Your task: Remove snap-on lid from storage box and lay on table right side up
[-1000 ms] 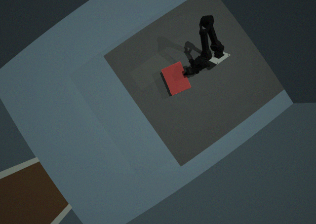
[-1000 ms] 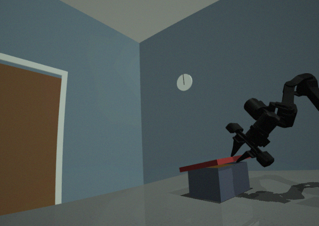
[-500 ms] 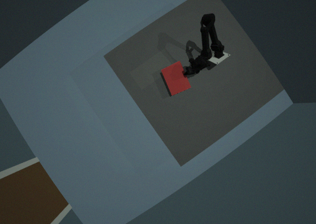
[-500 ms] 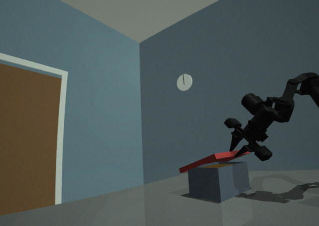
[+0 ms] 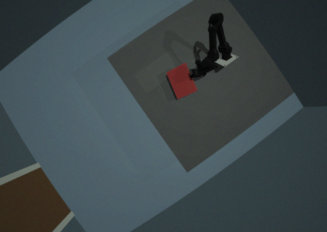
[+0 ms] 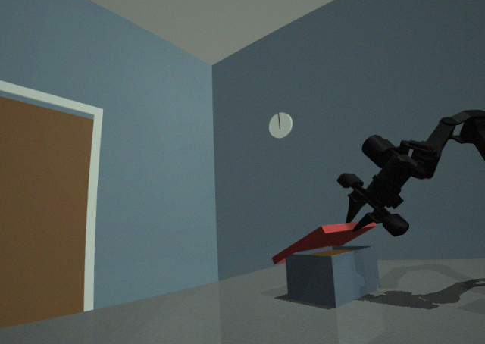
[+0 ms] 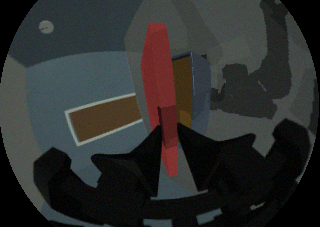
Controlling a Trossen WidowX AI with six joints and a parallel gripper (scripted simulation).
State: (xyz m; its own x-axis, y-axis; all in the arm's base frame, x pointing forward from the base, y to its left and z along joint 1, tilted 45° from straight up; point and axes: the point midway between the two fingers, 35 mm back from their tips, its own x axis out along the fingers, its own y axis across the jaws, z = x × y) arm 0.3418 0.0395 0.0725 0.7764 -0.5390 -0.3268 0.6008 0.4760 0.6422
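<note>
The red lid [image 5: 181, 82] [image 6: 309, 243] [image 7: 159, 72] is tilted over the storage box, its edge on the arm's side raised clear of the rim and its opposite edge low, out past the far side of the box. Whether that low edge touches the box cannot be told. My gripper [image 5: 190, 76] [image 6: 350, 226] [image 7: 168, 126] is shut on the raised edge of the lid. The blue-grey box [image 6: 311, 279] [image 7: 201, 87] stands upright on the table, with an orange-brown inside showing through the gap. From above, the lid hides most of the box.
The grey table top [image 5: 224, 108] [image 6: 255, 309] carries the box and the arm's white base plate [image 5: 224, 62]. The arm reaches from the base to the near edge of the lid. Shadows of the arm and lid lie on the table.
</note>
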